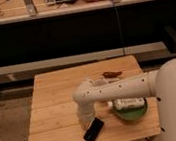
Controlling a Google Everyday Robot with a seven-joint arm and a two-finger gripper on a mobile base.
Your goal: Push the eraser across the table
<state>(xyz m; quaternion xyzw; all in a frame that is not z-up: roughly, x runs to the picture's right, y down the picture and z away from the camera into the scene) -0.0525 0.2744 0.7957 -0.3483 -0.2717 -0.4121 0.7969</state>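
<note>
I am steering one white robot arm over the light wooden plank desk (pixel 52 106). The gripper (pixel 84 120) hangs down at the end of the arm, close to the desk top and near the front edge. I cannot tell how it is set.

The flat black eraser that looks like a phone (pixel 93 130) lies flat on the desk, near the front edge and about in the middle from side to side. It sits just in front of the gripper and a bit to the right in the camera view. I cannot tell if they touch. Its long side runs slanted, from the near left corner up to the far right.

A green round bowl with a white bottle in it (pixel 130 109) sits just to the right of the eraser. A small reddish-brown thing (pixel 112 73) lies well away at the back.

I think the next push has to press on the eraser's long side, or it will just spin.
</note>
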